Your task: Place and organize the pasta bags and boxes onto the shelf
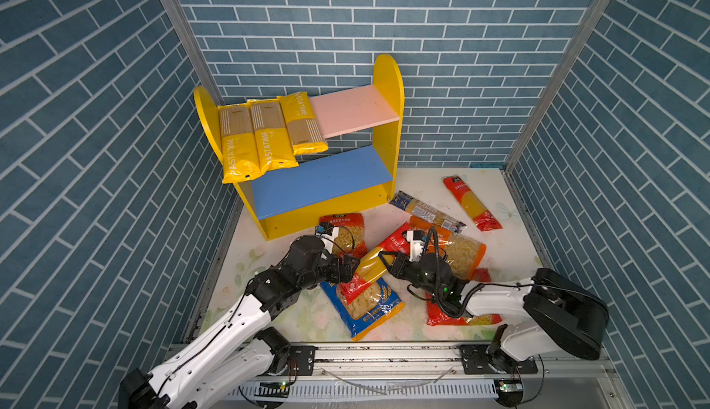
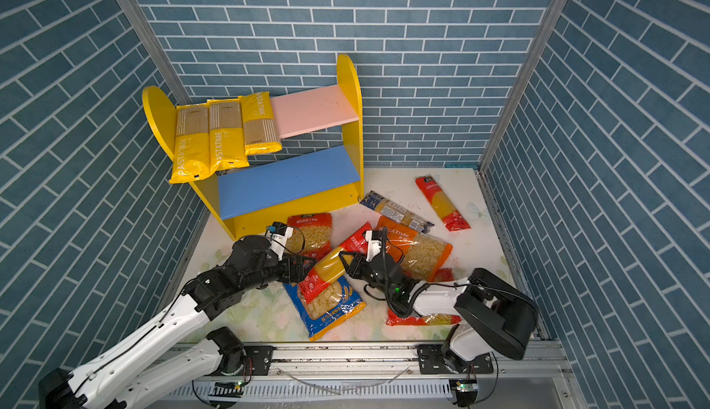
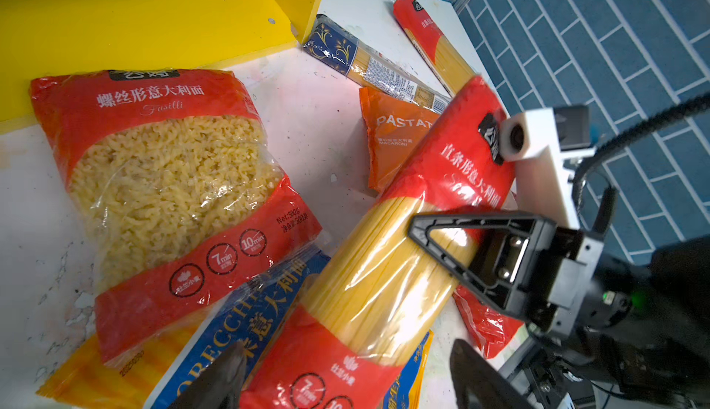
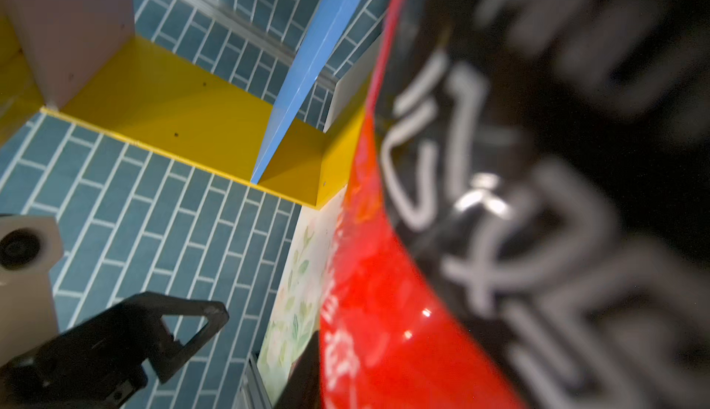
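1. Right jaws: clamped across the middle of the red spaghetti pack (image 1: 369, 268), whose upper end slants up past them.
2. Left jaws: spread wide, straddling the pack's lower end, gripping nothing.
3. Judged best: close the left jaws on the pack's lower end, lift with both jaws, level the pack, and carry it to the shelf (image 1: 388, 92), well beyond both jaws, beside the 3 yellow packs (image 1: 269, 134).
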{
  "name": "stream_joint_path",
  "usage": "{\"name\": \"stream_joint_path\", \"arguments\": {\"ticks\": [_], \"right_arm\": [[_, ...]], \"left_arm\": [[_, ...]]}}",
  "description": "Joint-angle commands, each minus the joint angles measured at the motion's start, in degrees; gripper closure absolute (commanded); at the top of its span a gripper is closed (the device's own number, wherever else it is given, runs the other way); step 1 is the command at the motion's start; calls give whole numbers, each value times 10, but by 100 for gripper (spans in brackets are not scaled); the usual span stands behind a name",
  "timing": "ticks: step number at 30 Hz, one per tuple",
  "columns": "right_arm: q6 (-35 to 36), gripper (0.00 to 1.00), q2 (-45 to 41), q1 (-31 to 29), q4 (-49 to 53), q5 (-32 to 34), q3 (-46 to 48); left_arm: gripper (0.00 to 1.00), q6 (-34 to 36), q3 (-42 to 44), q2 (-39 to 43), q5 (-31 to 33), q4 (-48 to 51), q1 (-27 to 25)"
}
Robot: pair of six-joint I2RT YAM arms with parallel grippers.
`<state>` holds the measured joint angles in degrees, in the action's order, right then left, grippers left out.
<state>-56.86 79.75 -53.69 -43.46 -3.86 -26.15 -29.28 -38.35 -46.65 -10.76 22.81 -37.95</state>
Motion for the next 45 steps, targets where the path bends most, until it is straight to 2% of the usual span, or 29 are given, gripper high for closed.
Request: {"name": "stream_joint_path", "arguments": {"ticks": [1,3,8,14,20,26,34,41,45], "right_arm": [[184,100,-75,27,182,-173,-99],[250,100,-104,46,279,-212,-137],[340,100,-140,95,405,-299,-220],[401,100,-127,114,507,-377,-322],[407,100,-96,117,533,-450,-385],[419,100,-75,116,551,-488,-433],[430,95,-44,116,566,-511,-469],[408,73,-56,117,536,-478,-440],[384,64,-67,124,508,-464,-411]], "left_arm": [[12,26,-9,13,-50,-1,3],[10,23,5,19,-89,-40,5],[9,-7,46,6,-174,-155,1],[7,4,42,-13,-190,-192,-14],[10,-3,26,-47,-197,-232,-29],[23,-29,34,-68,-227,-302,-34],[50,-70,46,-85,-254,-376,-34],[73,-95,48,-88,-252,-406,-34],[78,-115,55,-92,-241,-435,-34]]}}
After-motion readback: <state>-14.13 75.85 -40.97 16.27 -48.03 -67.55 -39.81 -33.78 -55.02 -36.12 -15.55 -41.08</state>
